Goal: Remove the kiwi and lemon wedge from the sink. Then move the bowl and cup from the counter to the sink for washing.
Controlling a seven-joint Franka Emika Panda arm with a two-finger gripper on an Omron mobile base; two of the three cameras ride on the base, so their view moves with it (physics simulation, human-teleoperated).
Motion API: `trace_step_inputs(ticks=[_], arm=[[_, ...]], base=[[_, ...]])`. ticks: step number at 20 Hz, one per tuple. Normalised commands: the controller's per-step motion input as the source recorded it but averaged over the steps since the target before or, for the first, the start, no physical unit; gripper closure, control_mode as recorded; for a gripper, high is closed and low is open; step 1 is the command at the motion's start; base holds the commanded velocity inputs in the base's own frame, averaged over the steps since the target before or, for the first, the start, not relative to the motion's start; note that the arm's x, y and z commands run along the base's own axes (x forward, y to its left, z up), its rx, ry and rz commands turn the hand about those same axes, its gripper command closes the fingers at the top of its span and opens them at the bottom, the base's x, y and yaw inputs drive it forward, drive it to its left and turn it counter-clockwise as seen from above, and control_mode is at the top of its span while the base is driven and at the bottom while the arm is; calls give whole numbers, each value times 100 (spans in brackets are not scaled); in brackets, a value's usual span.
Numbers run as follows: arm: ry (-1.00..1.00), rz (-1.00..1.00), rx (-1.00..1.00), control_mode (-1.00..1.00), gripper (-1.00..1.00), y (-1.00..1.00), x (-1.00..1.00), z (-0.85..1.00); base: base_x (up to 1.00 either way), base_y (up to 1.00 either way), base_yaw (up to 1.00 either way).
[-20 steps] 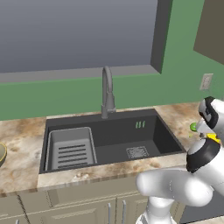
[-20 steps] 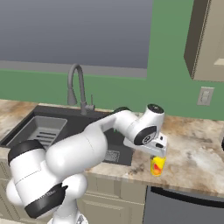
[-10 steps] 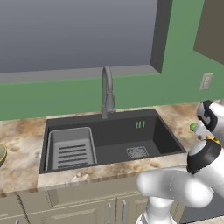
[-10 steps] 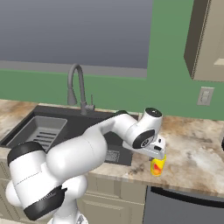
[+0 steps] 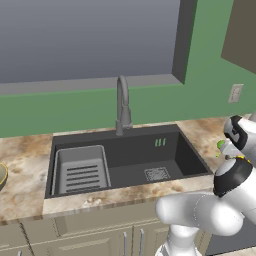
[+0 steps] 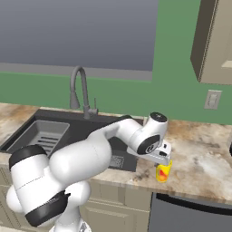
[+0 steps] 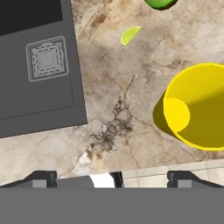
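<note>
The yellow cup point(image 7: 197, 107) stands upright on the marbled counter point(image 7: 122, 113), right of the dark sink point(image 7: 39, 65). My gripper point(image 7: 111, 179) hangs open above the counter between the sink's corner and the cup, with nothing between its fingertips point(image 7: 43, 177). Beyond the cup lie the lemon wedge point(image 7: 130, 35) and the green kiwi point(image 7: 161, 3), both on the counter. From the right base view, my gripper point(image 6: 162, 158) sits just above the cup point(image 6: 162, 173). The tan bowl point(image 5: 2, 175) shows at the far left edge of the counter. The kiwi point(image 5: 220, 145) peeks out beside my hand.
A grey gooseneck faucet point(image 5: 122, 105) rises behind the sink point(image 5: 125, 165), and a ribbed rack point(image 5: 80, 170) fills the basin's left part. A dark appliance front point(image 6: 190, 213) lies under the counter at the right. An upper cabinet point(image 6: 215, 41) hangs above.
My hand has shifted only slightly over the cup. The cup, kiwi and lemon wedge lie where they were.
</note>
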Motion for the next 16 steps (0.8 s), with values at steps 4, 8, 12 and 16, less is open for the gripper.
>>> trace_step_inputs(ticks=[4,8,12,16], arm=[[0,0,0,-100,-100,-3,-10,8],[0,0,0,-100,-100,0,-2,14],[0,0,0,-100,-100,0,0,13],[0,0,0,-100,-100,0,8,9]], base=[[0,0,0],[0,0,0],[0,0,0],[0,0,0]])
